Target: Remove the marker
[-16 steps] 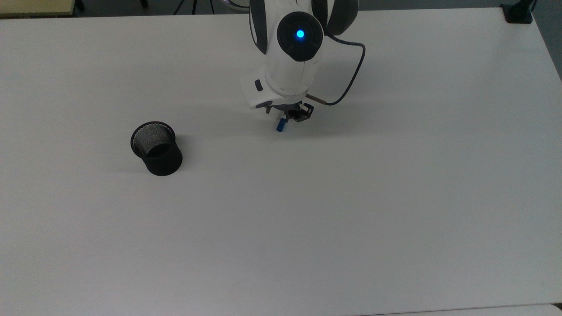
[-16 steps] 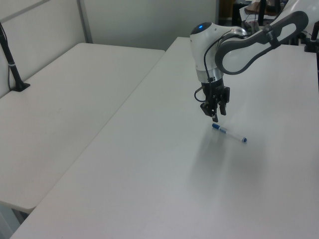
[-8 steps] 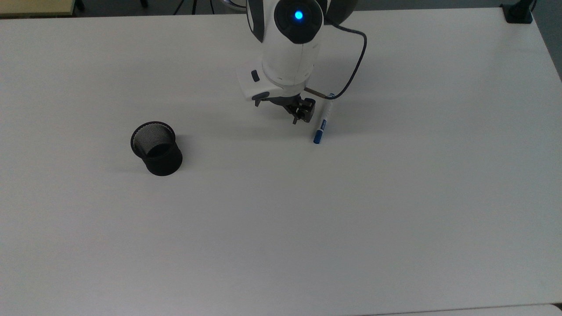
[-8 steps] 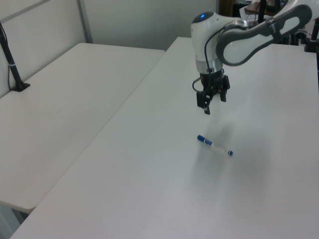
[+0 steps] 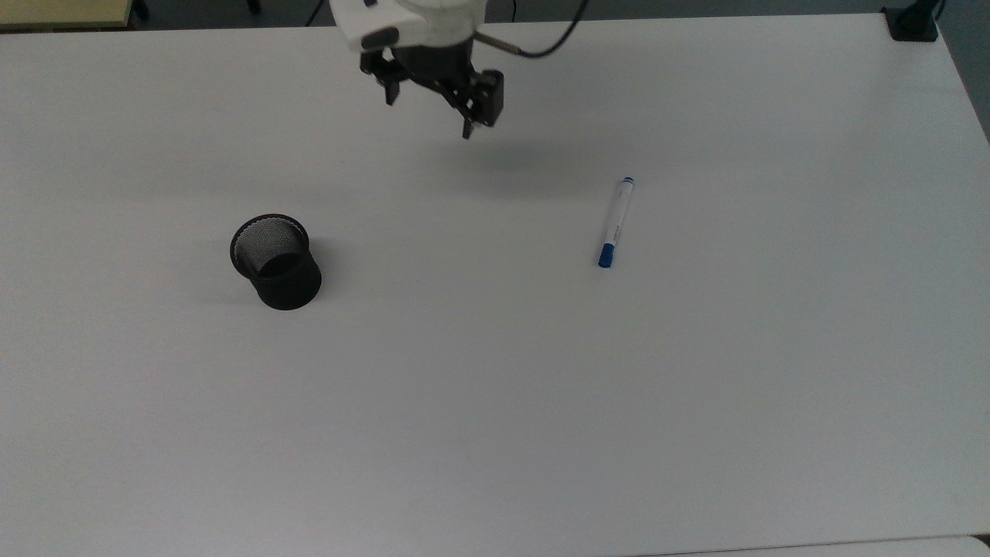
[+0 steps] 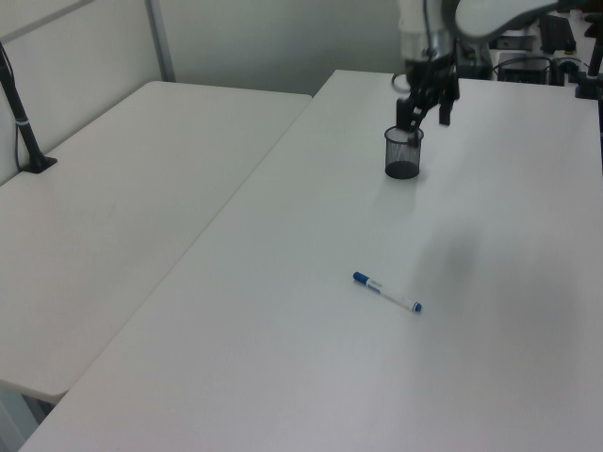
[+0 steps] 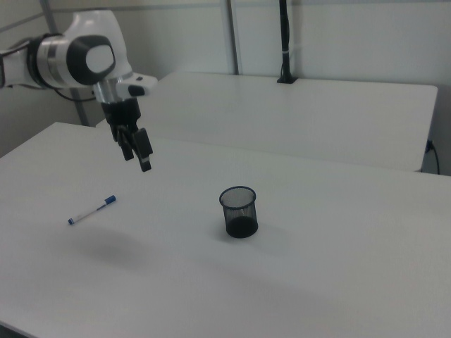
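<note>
Near the top edge of the top view, left of centre, the gripper (image 5: 469,108) hangs above the table (image 5: 696,387) with nothing between its fingers, which are spread wide apart. Half a second ago it sat lower in the frame, just beside the marker; now it has pulled well away. The marker (image 5: 616,223) lies flat right of centre, blue cap toward the bottom of the frame, and it has slid further right and down than it was, so it was probably rolling after release. The mesh cup (image 5: 275,261) stands upright at centre left, holding nothing, well apart from the marker.

Across in the left view, the gripper (image 6: 426,109) now hovers at the upper right, just over the cup (image 6: 403,153), while the marker (image 6: 386,292) rests low in the middle of the frame, alone on the table.

Over in the right view, the gripper (image 7: 137,151) hangs at upper left, the marker (image 7: 91,210) lies at left below it, and the cup (image 7: 239,211) stands at centre.

With the marker out on the table and the arm retreating, the task looks done.
</note>
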